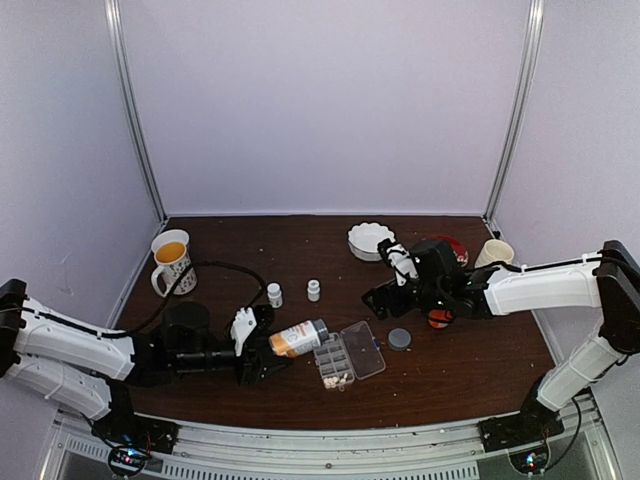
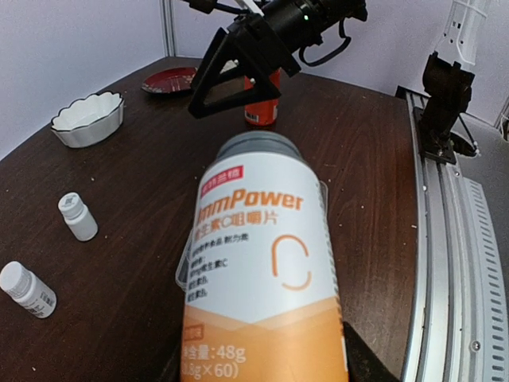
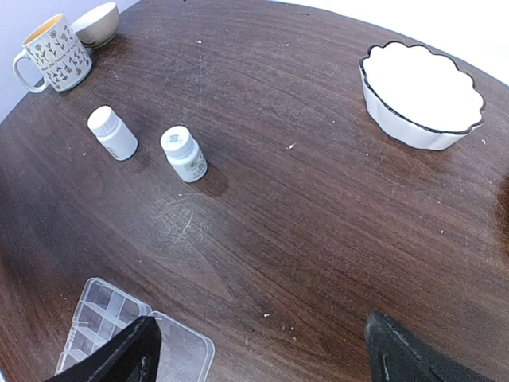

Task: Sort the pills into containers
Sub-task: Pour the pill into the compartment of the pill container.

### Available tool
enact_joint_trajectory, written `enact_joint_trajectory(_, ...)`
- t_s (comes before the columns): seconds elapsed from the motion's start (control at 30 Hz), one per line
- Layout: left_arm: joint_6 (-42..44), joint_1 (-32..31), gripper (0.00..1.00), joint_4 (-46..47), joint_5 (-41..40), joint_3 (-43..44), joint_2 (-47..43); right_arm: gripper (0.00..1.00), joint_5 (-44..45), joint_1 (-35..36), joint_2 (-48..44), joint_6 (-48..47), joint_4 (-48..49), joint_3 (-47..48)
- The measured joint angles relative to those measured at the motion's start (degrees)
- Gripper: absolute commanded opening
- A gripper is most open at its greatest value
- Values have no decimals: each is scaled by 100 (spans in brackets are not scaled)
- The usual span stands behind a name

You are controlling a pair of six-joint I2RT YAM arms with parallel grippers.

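An orange-and-white supplement bottle (image 2: 262,263) fills the left wrist view, lying on its side in the left gripper (image 1: 262,348), whose jaws are closed part-way around its lower body. The right gripper (image 3: 262,358) hangs above the table (image 1: 450,370) with its jaws spread wide and nothing between them. From above, the bottle's mouth points toward the clear organiser box (image 1: 348,355), which lies open just beside it. A pale cluster of pills (image 1: 335,379) shows in the near cells, and the hinged lid is folded out to the right. The step in hand appears to be pouring. It would likely go best with the mouth held squarely over one cell and the tilt raised slowly, so the pellets trickle rather than spill across the dividers or onto the wood. The free gripper is well placed to steady the light box if it slides. Only the top view shows bottle, box and pills together, along with a grey disc (image 1: 399,339) beyond the lid that is probably the cap. The left wrist view gives the label, but the bottle itself hides the organiser. The right wrist view catches only a corner of the organiser, where its pills cannot be made out. It also shows two small white bottles (image 3: 184,153) and a scalloped white bowl (image 3: 421,95) standing well apart.
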Motion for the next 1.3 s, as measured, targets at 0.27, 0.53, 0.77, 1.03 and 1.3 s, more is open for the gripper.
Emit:
enact_joint_trajectory(0.27,2,-289,0,-129,-52,-15,474,92,122,4,-2,94,-4,2)
enact_joint_trajectory(0.53,-9,-367,0,-560,-20,439,798,92,400,4,-212,90,-9,-4)
enact_joint_trajectory(0.77,-59,-367,0,-717,-20,446,807,92,503,4,-260,90,-15,-4)
enact_joint_trajectory(1.03,-109,-367,0,-859,9,538,1064,92,520,4,-260,90,-20,-4)
enact_joint_trajectory(1.3,-111,-367,0,-916,68,787,1307,92,520,4,-260,87,-37,-4)
